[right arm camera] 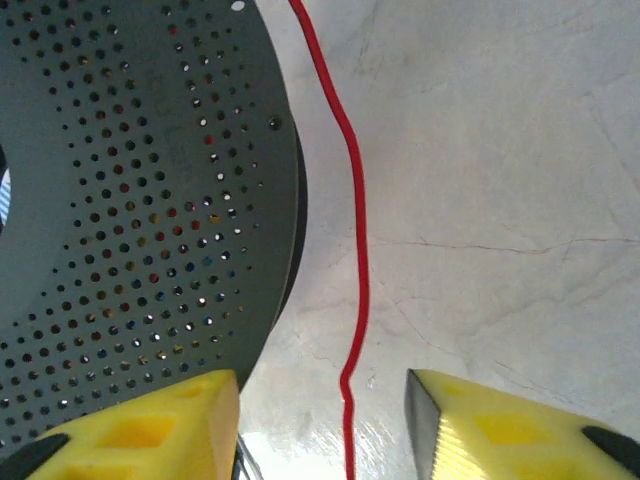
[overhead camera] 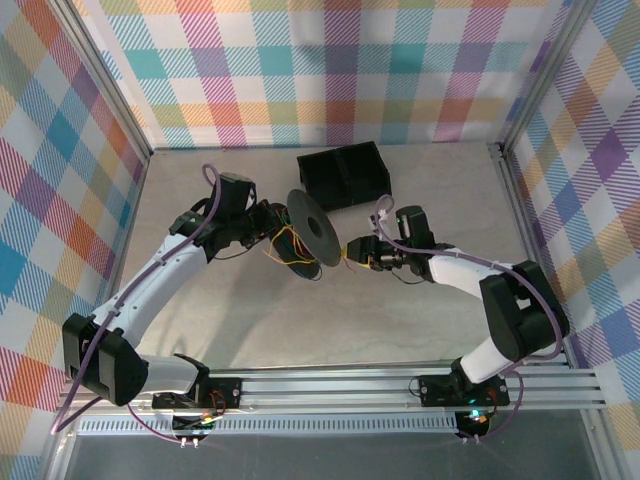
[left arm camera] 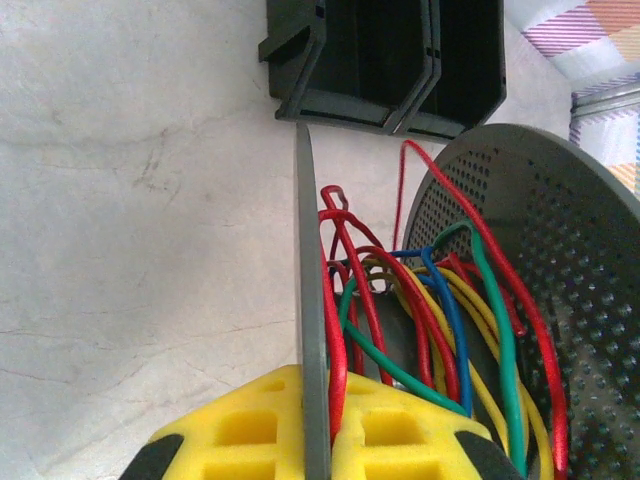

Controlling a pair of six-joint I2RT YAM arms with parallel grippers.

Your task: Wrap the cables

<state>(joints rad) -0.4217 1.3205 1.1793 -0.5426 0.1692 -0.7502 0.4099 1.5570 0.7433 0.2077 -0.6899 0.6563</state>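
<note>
Right wrist: red cable runs between parted jaws, beside the spool.

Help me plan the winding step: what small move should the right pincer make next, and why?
Probably close the right pincer on the red cable: it runs between the open yellow fingers, ungripped, beside the spool, whose flange the left pincer clamps.

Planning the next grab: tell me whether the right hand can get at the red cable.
Probably yes: the red cable runs between the right hand's open fingers; the spool flange stands aside.
</note>
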